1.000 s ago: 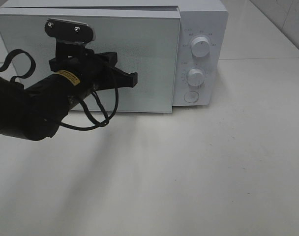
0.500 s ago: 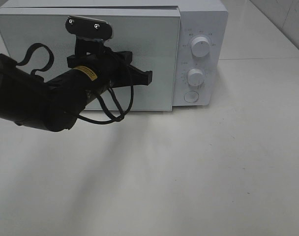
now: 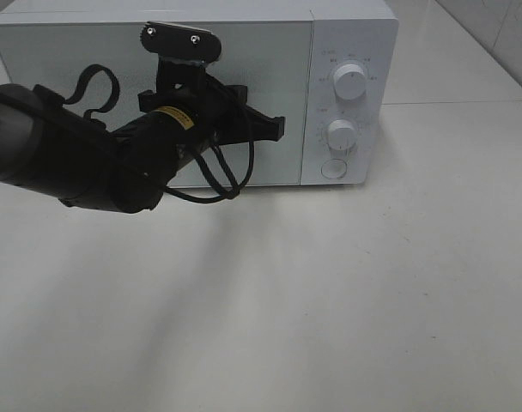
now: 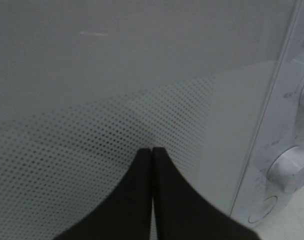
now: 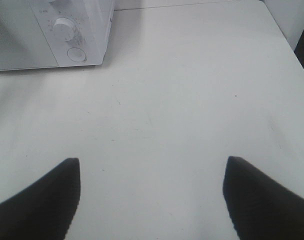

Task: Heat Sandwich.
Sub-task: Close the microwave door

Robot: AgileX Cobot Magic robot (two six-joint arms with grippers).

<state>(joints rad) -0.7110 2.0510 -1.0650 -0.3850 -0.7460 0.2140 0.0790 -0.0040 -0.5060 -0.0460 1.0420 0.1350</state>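
My left gripper (image 4: 151, 150), fingers pinched together on nothing, noses the microwave door (image 3: 261, 60) — a blunt pusher, dials (image 3: 350, 81) at three o'clock. Right gripper (image 5: 152, 162) hovers spread wide, empty.

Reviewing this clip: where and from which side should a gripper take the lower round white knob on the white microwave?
Pinch the lower round white knob across its raised rim, coming straight from the front: it juts forward from the upright control panel of the white microwave. The open right gripper would suit; the left gripper is shut.
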